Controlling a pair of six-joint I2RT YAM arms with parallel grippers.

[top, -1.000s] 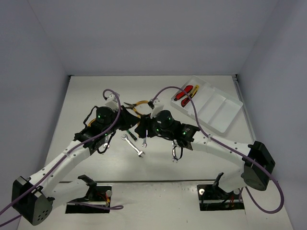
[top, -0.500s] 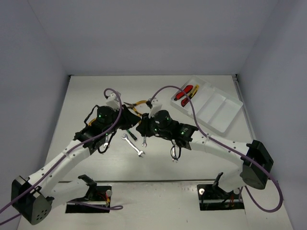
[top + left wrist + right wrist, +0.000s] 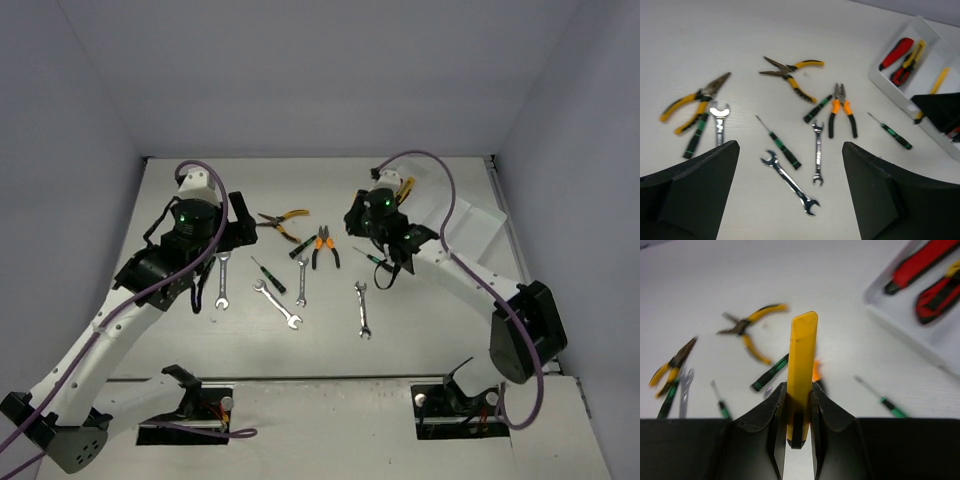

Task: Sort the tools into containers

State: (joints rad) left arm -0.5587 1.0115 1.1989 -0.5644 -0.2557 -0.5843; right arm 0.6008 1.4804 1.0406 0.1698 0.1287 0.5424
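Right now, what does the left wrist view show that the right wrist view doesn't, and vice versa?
Only the left wrist view: the left gripper, open, and the long diagonal wrench. Only the right wrist view: the right gripper shut on the yellow utility knife, seen close up. Both: the yellow-handled pliers, the green-black screwdrivers, and the red utility knives in the tray.

White arms [image 3: 470, 281] — black joints [image 3: 186, 236], purple cables [image 3: 421, 156]
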